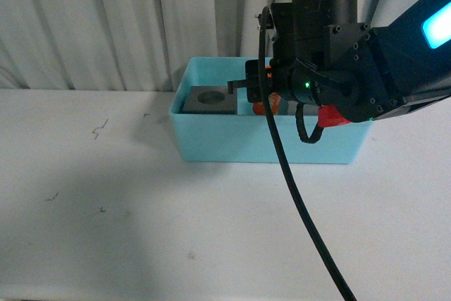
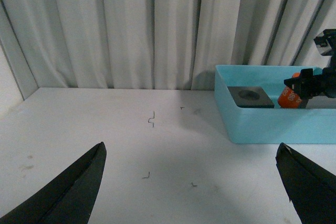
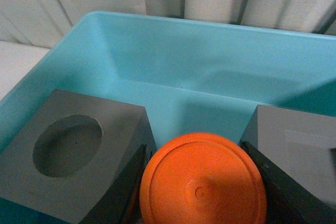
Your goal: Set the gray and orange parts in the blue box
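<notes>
1. The left gripper (image 2: 191,192) hangs wide open over the white table (image 1: 106,202), well short of the light turquoise-blue plastic box (image 1: 268,142).
2. Above that box, the right gripper (image 3: 202,182) is clamped on the orange cylinder (image 3: 202,179).
3. Inside the box, the matte gray cube with a round hole (image 1: 208,99) sits just beside the cylinder; a second gray cube (image 3: 299,150) flanks it opposite.

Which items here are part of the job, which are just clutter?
Job:
- blue box
- gray cube with round hole, in the box
- second gray cube, in the box
- orange cylinder, between the right gripper fingers, inside the box

Clutter:
- small dark specks on the white table
- curtain behind
</notes>
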You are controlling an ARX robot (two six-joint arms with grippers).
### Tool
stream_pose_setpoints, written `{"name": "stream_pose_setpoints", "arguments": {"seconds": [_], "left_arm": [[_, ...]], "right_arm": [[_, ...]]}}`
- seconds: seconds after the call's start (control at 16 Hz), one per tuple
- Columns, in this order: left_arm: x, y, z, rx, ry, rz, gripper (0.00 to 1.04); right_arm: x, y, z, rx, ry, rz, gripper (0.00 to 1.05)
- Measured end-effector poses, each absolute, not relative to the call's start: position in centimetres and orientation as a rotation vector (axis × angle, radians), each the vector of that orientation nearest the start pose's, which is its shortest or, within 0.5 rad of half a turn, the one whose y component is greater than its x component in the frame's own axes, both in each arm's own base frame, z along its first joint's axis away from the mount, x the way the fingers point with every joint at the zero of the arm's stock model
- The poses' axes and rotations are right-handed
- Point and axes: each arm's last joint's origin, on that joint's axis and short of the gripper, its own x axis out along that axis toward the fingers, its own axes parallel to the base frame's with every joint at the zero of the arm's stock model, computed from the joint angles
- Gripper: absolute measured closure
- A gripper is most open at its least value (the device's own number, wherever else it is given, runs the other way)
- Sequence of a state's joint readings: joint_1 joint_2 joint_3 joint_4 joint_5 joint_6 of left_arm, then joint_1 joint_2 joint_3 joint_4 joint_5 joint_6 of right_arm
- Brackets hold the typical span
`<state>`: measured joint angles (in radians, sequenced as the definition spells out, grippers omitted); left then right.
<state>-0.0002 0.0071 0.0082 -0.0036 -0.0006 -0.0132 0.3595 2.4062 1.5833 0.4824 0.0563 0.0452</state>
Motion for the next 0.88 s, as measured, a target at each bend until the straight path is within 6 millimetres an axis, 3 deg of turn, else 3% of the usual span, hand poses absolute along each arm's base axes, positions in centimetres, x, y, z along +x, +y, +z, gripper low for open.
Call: {"name": "stream_pose_setpoints", "arguments": {"seconds": [0.38, 0.88], "left_arm": [[9.8, 0.0, 16.5, -0.013, 0.002, 0.001, 0.07], [9.8, 0.0, 16.5, -0.013, 0.002, 0.000, 0.07]], "right_arm": [[49.1, 18.7, 9.1, -0.020, 0.397, 0.284, 0.58], [49.4, 18.7, 8.8, 0.005, 0.414, 0.267, 0.58]]}}
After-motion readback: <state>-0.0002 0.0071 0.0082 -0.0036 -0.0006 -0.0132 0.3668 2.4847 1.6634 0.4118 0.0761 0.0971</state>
